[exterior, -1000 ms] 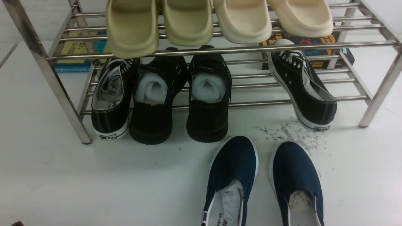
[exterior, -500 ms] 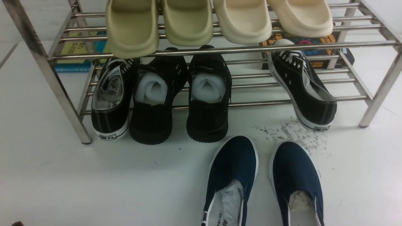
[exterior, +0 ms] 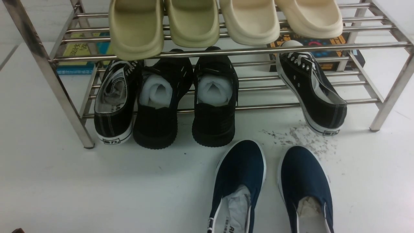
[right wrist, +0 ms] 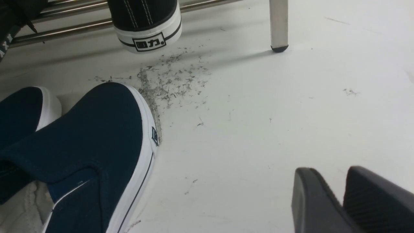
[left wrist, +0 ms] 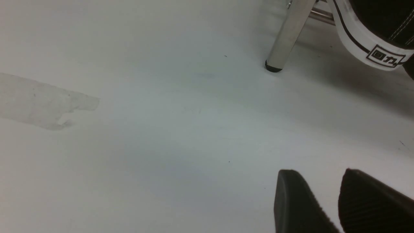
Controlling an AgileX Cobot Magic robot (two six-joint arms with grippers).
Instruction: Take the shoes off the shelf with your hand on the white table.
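The two navy shoes (exterior: 239,181) (exterior: 304,184) stand side by side on the white table (exterior: 97,187), in front of the chrome shelf (exterior: 226,51), toes toward it. Neither gripper shows in the front view. In the right wrist view, my right gripper (right wrist: 330,169) hovers low over bare table beside the nearer navy shoe (right wrist: 97,136), apart from it, fingers slightly parted and empty. In the left wrist view, my left gripper (left wrist: 318,171) is open over bare table, a short way from a shelf leg (left wrist: 288,35).
On the lower tier sit black lace-up sneakers (exterior: 114,100) (exterior: 315,90) and two all-black shoes (exterior: 158,103) (exterior: 215,100). Olive and cream slippers (exterior: 137,29) (exterior: 249,21) fill the top tier. Books (exterior: 77,51) lie behind. Grey scuff marks (exterior: 297,136) lie by the navy toes.
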